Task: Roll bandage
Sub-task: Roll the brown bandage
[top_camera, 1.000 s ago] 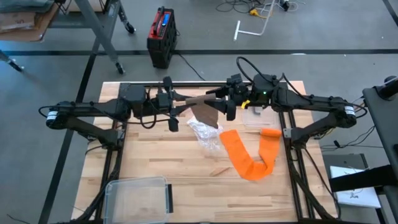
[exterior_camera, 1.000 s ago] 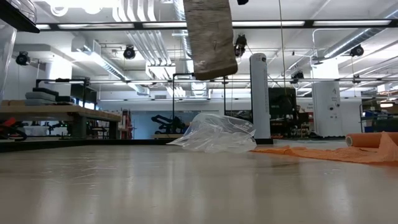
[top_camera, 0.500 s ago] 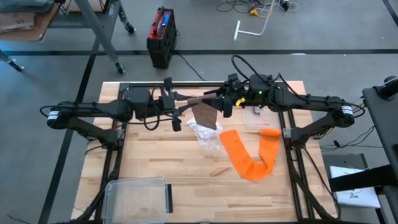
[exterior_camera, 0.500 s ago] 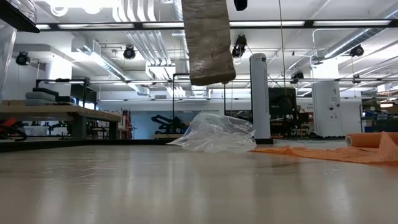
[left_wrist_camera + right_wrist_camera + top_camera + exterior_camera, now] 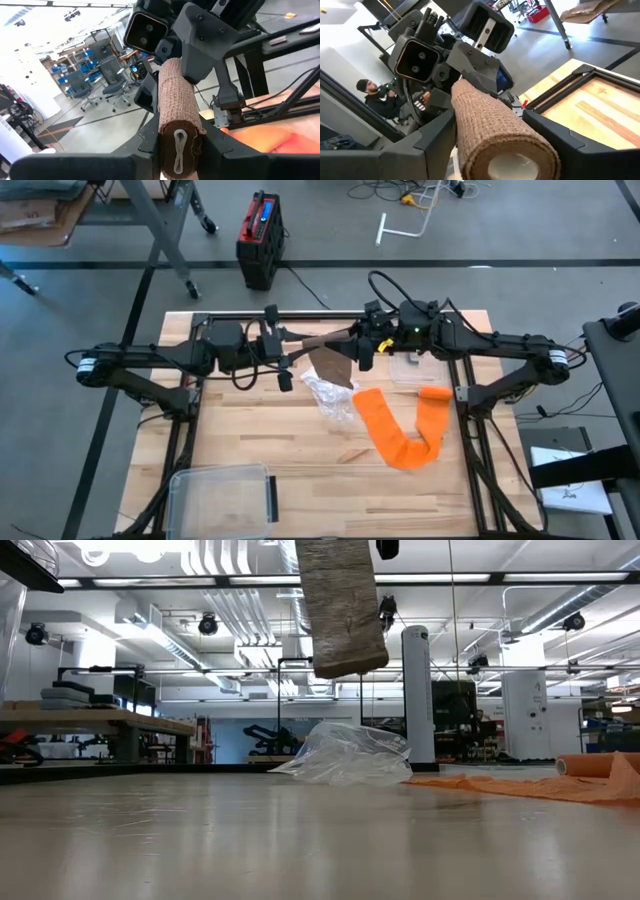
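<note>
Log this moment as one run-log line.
left hand: shut on brown bandage | right hand: around its other end | free tail hanging | orange bandage: on table

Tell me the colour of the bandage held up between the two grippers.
The bandage is tan-brown with a woven, crepe-like texture, clearest in the left wrist view.

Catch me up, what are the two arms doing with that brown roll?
Both arms hold a brown bandage in the air between them, above the back of the table. The left gripper is clamped on one end, the right gripper straddles the other. A loose tail hangs from it over a crumpled plastic bag. An unrolled orange bandage lies on the table to the right, untouched.
</note>
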Controlling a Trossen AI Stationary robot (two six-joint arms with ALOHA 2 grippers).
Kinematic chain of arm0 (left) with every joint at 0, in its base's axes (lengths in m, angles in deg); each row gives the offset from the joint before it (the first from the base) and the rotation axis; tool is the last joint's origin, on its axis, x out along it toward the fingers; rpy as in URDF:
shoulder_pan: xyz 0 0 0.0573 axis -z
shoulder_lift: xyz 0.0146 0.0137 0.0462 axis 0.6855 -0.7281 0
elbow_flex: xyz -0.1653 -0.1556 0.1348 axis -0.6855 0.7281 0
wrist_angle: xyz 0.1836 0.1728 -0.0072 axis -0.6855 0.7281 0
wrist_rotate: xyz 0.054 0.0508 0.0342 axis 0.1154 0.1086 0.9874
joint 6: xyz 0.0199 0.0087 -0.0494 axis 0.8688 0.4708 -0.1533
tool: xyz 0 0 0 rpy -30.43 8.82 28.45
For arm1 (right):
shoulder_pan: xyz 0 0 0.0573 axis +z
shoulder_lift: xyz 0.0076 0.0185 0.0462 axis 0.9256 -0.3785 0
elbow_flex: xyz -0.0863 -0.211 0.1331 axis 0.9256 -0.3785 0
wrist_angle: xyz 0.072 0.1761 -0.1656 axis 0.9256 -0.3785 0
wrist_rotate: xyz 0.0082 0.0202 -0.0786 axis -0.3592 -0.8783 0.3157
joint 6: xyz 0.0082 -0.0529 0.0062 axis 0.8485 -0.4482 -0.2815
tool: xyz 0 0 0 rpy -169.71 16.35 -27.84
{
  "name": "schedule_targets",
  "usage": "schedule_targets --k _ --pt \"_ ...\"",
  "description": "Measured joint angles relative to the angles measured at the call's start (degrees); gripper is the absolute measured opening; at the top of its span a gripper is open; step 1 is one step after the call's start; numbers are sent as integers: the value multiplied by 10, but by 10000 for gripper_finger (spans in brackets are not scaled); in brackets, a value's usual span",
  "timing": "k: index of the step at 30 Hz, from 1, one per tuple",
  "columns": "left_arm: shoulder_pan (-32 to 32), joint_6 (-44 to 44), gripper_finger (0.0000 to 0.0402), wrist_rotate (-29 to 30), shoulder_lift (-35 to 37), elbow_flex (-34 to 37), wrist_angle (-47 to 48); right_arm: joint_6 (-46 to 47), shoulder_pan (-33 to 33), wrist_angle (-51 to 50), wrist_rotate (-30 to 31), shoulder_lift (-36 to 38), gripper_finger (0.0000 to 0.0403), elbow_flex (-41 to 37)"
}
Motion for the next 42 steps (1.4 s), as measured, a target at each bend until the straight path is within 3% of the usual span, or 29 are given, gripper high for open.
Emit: schedule_targets --k 8,13,24,30,35,42 --pt "0 43 65 0 0 0 2 1 0 -1 -15 0 189 0" --pt "0 34 89 0 0 0 2 -19 0 0 -15 0 172 0" --pt "-1 -189 217 -4 23 0 35 -165 1 4 -15 0 129 0" --pt "-25 -301 267 -99 44 0 42 -246 7 17 -39 0 120 0" --pt "-36 -316 272 -129 37 0 34 -274 14 35 -66 0 119 0" --pt "-40 -317 245 -181 27 1 11 -286 15 36 -85 0 113 0"
